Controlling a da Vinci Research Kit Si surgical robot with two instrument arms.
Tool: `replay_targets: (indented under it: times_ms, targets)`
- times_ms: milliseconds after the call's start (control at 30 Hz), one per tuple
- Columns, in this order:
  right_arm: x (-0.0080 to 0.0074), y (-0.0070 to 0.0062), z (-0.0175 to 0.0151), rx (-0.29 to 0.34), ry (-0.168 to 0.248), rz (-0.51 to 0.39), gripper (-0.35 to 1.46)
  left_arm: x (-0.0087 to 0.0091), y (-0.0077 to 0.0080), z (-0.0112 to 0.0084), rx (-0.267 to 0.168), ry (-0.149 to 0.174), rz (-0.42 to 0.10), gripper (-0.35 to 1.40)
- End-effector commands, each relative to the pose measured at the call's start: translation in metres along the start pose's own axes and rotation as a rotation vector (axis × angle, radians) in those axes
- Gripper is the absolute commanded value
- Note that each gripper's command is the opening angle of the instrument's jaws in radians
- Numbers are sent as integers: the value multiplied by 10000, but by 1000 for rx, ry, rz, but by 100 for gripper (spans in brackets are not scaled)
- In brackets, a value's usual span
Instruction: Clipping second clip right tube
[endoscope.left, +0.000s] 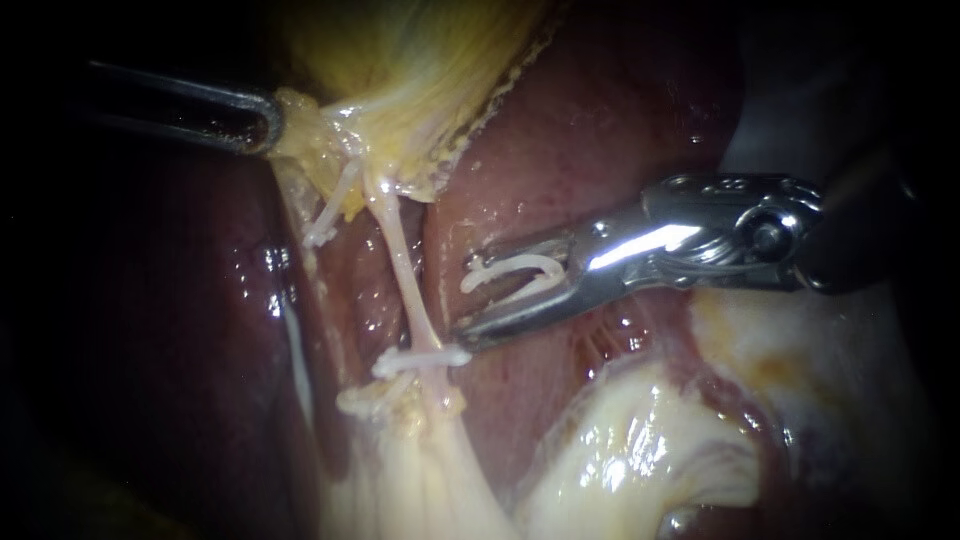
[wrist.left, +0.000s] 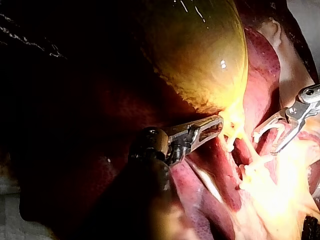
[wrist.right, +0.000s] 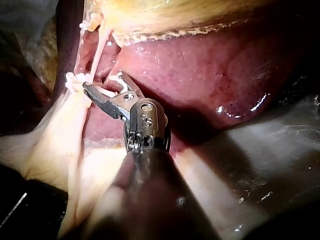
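Wet dark red liver (endoscope.left: 600, 120) is seen pretty much everywhere in the background, with the yellow gallbladder (endoscope.left: 400, 60) hung over it up top and a mound of pale fatty tissue (endoscope.left: 640, 450) piled low down. The right tube (endoscope.left: 405, 275) is found between those two. It's a thin pinkish strand stretched from the gallbladder's neck down to the pale tissue, and one white fitted clip (endoscope.left: 420, 358) is already set across its lower end. Two more white bits are spotted off to the side, an upper clip (endoscope.left: 325, 222) and a lower clip (endoscope.left: 362, 400), though which strand each is on can't be made out. The left instrument (endoscope.left: 268, 125) is brought in almost level from the left, and its jaws are closed down on the gallbladder at the neck. The right instrument (endoscope.left: 463, 296) is angled in from the right, tipped slightly downward. Its jaws are spread, with a loaded clip (endoscope.left: 515, 268) seated between them and touched by both. The lower jaw's tip is parked just beside the tube, right above the fitted clip, and the tube isn't yet taken between the jaws.
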Motion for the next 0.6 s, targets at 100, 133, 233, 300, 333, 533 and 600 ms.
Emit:
replay_targets:
  times_ms: [100,133,233,300,333,533,600]
  targets:
    - [1,0,6,-5,-2,9,49,1,0,1,0,0,0,-35]
    - [1,0,8,-4,1,9,49,1,0,1,0,0,0,-35]
    - [2,1,13,-6,5,15,49,1,0,2,2,1,0,-35]
    - [2,2,18,-3,9,21,49,2,0,3,1,1,0,-35]
    - [1,2,20,0,10,20,49,2,0,3,1,1,0,-35]
    - [0,7,36,36,42,31,50,2,1,3,1,1,0,-35]
    - [0,8,41,55,56,37,50,2,1,4,1,1,0,-35]
